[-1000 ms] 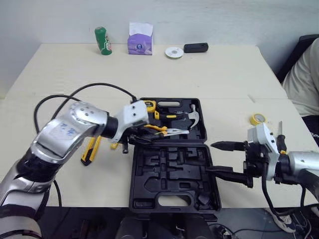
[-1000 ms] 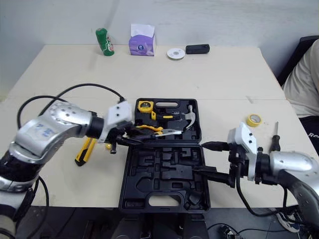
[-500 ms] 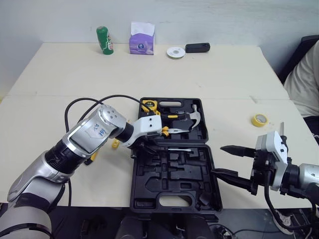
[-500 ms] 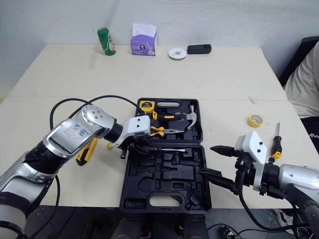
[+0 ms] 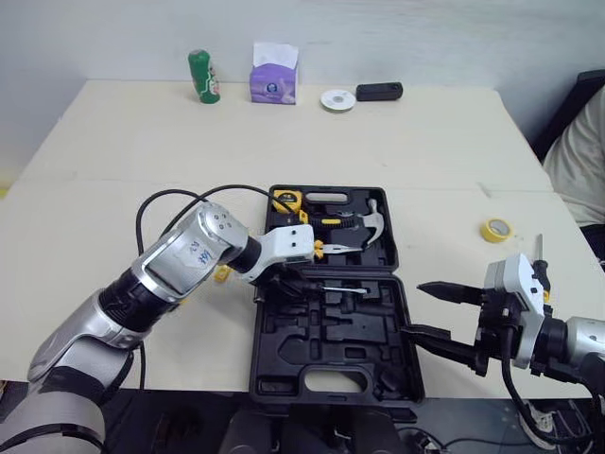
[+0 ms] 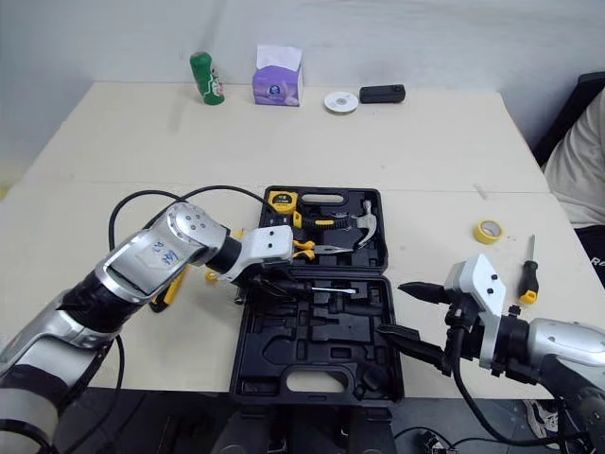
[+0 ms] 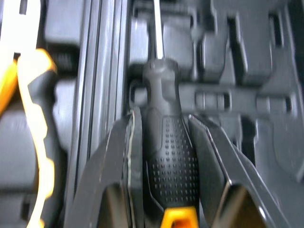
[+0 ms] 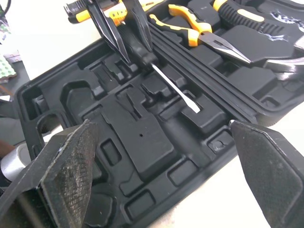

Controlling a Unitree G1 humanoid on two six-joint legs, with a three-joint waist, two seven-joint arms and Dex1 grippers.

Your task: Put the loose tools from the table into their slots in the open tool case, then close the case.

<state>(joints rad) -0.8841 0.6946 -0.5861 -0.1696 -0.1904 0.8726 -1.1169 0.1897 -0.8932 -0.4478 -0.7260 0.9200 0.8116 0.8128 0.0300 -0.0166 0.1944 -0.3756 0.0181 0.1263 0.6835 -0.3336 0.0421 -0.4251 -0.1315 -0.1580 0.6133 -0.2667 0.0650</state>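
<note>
Tool case sits open at the surface's near middle. My right end effector hangs spread wide beside it. Left end effector grips the screwdriver over the near tray; I should align shaft with slot before releasing.

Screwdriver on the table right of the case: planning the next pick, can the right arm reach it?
Probably yes: the screwdriver lies clear on the table beside that arm, and the right pincer is open and empty. It points toward the tool case, so the arm must pull back first.
</note>
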